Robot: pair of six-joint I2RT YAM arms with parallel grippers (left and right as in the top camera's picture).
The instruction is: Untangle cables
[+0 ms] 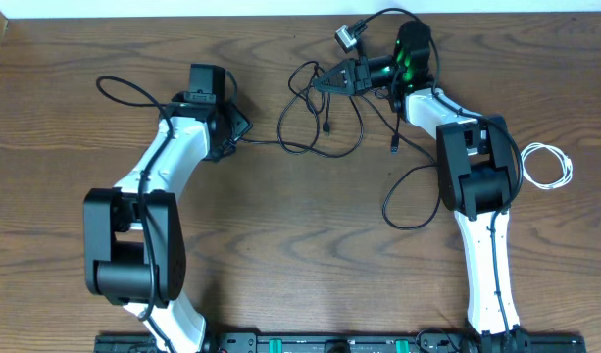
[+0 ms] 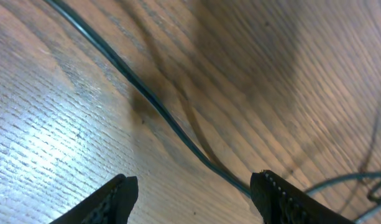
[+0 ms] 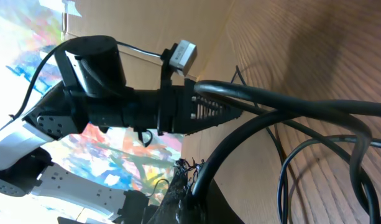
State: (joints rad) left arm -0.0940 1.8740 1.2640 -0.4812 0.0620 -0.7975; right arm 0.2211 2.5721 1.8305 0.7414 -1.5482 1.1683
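Observation:
Several black cables (image 1: 325, 123) lie in a loose tangle at the table's back middle. One strand runs left from it to my left gripper (image 1: 243, 129). In the left wrist view that gripper (image 2: 193, 193) stands open just above the wood, and the black strand (image 2: 159, 112) crosses diagonally ahead of it and passes by the right finger (image 2: 283, 199). My right gripper (image 1: 315, 86) points left over the tangle. In the right wrist view it (image 3: 196, 177) is shut on a black cable (image 3: 240, 137) that arcs up out of its jaws. A white cable (image 1: 547, 165) lies coiled at the right.
The left arm (image 3: 109, 106) shows in the right wrist view, behind the lifted cables. A long black loop (image 1: 403, 201) trails toward the table's middle beside the right arm. The arms' mounting rail (image 1: 329, 343) runs along the front edge.

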